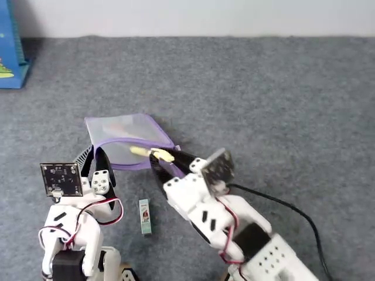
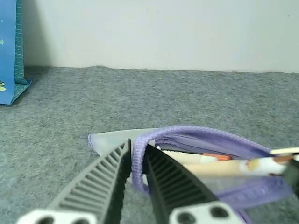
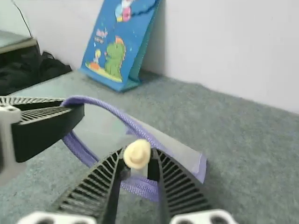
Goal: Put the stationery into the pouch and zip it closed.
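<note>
The pouch (image 1: pixel 126 137), translucent with a purple zip edge, lay on the grey carpet (image 1: pixel 263 99) left of the frame's centre in the high view, its mouth open toward the lower right. The left gripper (image 1: pixel 96 154) sat at the pouch's lower left corner. In the left wrist view this gripper (image 2: pixel 136 148) had its two ribbed fingers clamped on the purple edge, which was lifted in an arch over the opening of the pouch (image 2: pixel 196 135).

The right gripper (image 1: pixel 157 159) came in from the lower right and met the mouth of the pouch just below the frame's centre. It was closed on a cream-coloured pen (image 1: pixel 153 154), whose far end reached into the opening. In the right wrist view the rounded end of the pen (image 3: pixel 137 154) was held between the fingers of the right gripper (image 3: pixel 138 161), with the pouch (image 3: pixel 182 156) right behind it.

The left wrist view showed slim cream and orange sticks (image 2: pixel 210 161) lying across the open mouth; which of them was the gripped pen could not be told.

A small boxed item (image 1: pixel 145 216) lay on the carpet between the two arms, below the pouch and apart from it. A blue bag (image 1: pixel 10 52) stood at the upper left edge, and a black cable (image 1: pixel 293 211) trailed at the lower right
</note>
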`<action>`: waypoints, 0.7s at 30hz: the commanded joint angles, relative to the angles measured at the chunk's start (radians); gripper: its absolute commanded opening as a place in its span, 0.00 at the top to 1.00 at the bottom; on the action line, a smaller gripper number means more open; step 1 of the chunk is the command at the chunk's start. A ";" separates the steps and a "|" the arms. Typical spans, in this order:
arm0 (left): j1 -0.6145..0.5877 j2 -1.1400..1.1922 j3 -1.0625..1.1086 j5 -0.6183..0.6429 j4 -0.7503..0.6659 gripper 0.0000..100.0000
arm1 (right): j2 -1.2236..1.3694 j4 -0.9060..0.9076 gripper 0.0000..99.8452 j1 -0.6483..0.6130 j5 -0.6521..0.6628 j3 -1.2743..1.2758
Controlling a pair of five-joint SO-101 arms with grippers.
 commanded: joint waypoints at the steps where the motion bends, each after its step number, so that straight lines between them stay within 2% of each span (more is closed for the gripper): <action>1: 0.005 -0.017 -0.044 -0.006 -0.011 0.99 | 0.229 -0.018 0.99 -0.013 0.000 -0.143; 4: 0.002 -0.017 -0.044 -0.006 -0.011 0.99 | 0.397 -0.008 0.95 -0.013 0.000 -0.229; 8: 0.000 -0.017 -0.044 -0.006 -0.009 0.99 | 0.499 0.045 0.77 -0.016 -0.017 -0.290; 10: 0.000 -0.017 -0.044 -0.006 -0.009 0.99 | 0.483 0.085 0.72 -0.016 -0.055 -0.298; 17: -0.003 -0.017 -0.044 -0.006 -0.012 0.99 | 0.225 0.309 0.74 -0.010 -0.078 -0.302; 21: -0.097 -0.017 -0.045 0.014 -0.038 0.99 | 0.028 0.496 0.74 -0.008 -0.112 -0.305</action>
